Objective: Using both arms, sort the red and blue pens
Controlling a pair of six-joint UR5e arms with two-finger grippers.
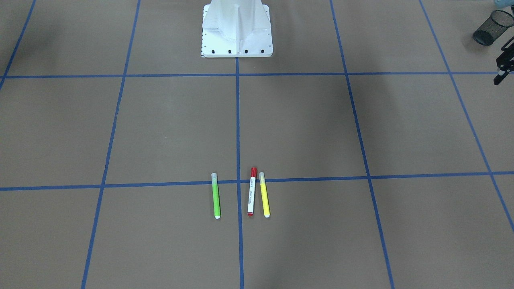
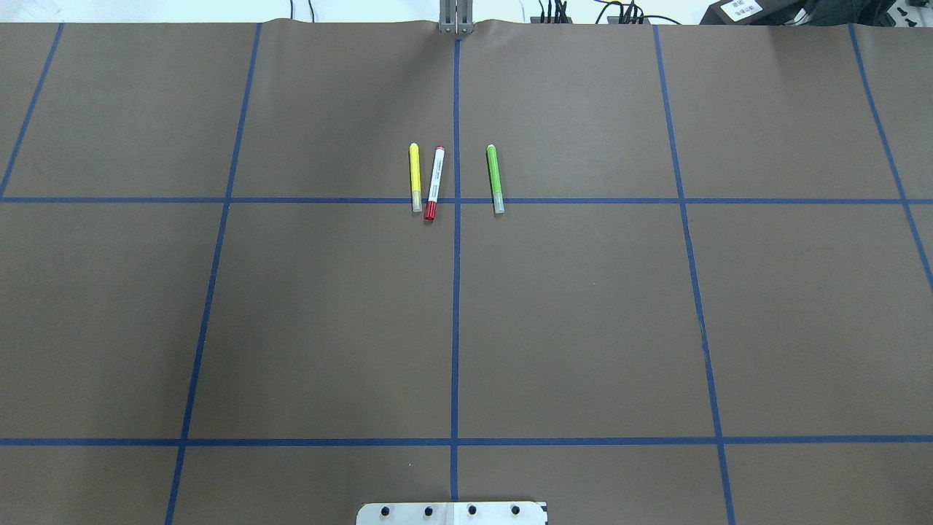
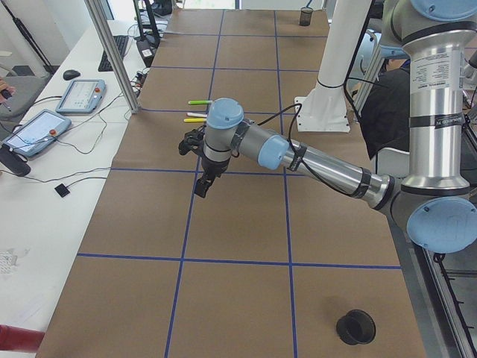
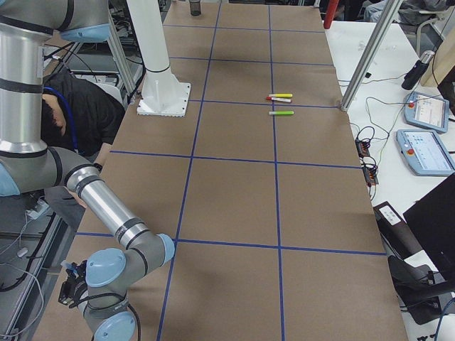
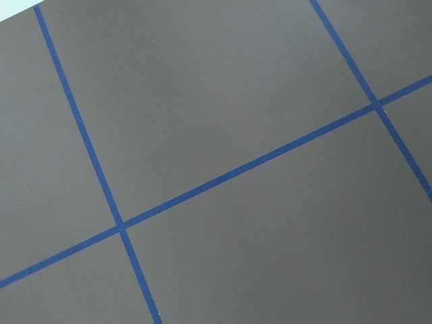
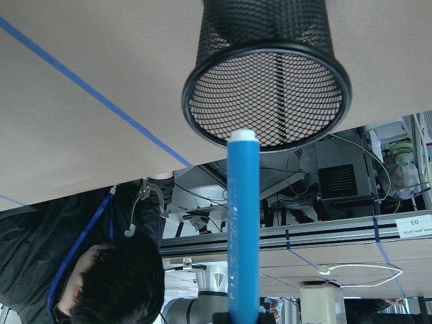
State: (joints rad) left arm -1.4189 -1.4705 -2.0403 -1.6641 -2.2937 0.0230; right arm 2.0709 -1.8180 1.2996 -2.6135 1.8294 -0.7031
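Observation:
The red pen lies flat on the brown table between a yellow and a green marker, its red cap toward the robot; it also shows from overhead. The blue pen stands up between the fingers of my right gripper, which is shut on it. Its white tip sits at the rim of a black mesh cup. That gripper hangs off the table's near corner. My left gripper hovers open and empty over the table's left end, far from the pens.
The yellow marker touches the red pen's side; the green marker lies apart across the centre tape line. A second black mesh cup lies at the table's near left corner. The white pedestal stands at the robot's side. A person sits behind it.

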